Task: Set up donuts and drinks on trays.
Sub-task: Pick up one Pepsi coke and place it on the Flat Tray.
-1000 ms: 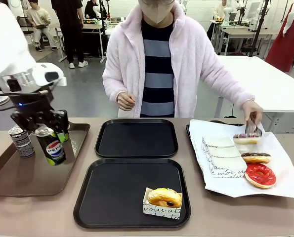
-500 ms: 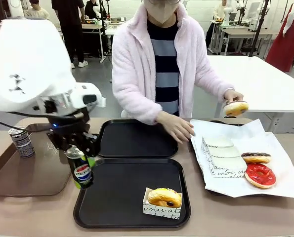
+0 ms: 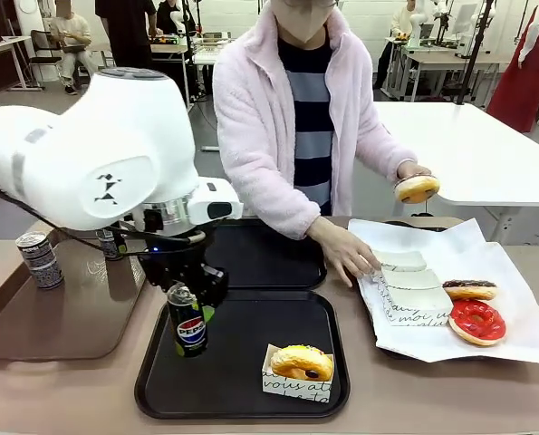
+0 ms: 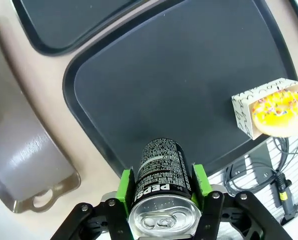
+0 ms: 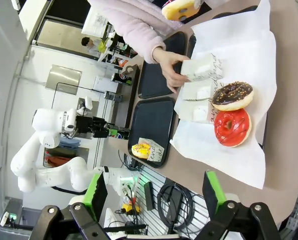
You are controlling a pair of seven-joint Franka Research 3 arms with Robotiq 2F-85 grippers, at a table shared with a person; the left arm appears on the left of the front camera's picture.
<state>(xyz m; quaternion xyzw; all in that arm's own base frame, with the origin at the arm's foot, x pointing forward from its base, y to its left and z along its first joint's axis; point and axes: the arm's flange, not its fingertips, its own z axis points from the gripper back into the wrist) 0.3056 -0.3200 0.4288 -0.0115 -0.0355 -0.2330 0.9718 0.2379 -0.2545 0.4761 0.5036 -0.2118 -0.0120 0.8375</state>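
Note:
My left gripper (image 3: 189,310) is shut on the black Pepsi can (image 3: 188,326), which is upright over the left part of the near black tray (image 3: 242,399). In the left wrist view the can (image 4: 161,192) sits between the green pads (image 4: 124,186) above the tray (image 4: 189,75). A sprinkled yellow donut in a paper sleeve (image 3: 300,364) lies at that tray's front right. The far black tray (image 3: 251,258) is bare. The person holds a glazed donut (image 3: 417,188) in one hand and touches the white sleeves (image 3: 405,283) with the other. My right gripper (image 5: 154,200) is open, far from the donuts.
A chocolate-topped donut (image 3: 468,290) and a red-iced donut (image 3: 476,322) lie on white paper at the right. At the left, the brown tray (image 3: 61,317) holds a grey can (image 3: 39,259) and another can (image 3: 110,241) behind my arm.
My left arm carried the Pepsi can rightward from the brown tray to over the near black tray. The person lifted a glazed donut and reached the other hand to the paper sleeves.

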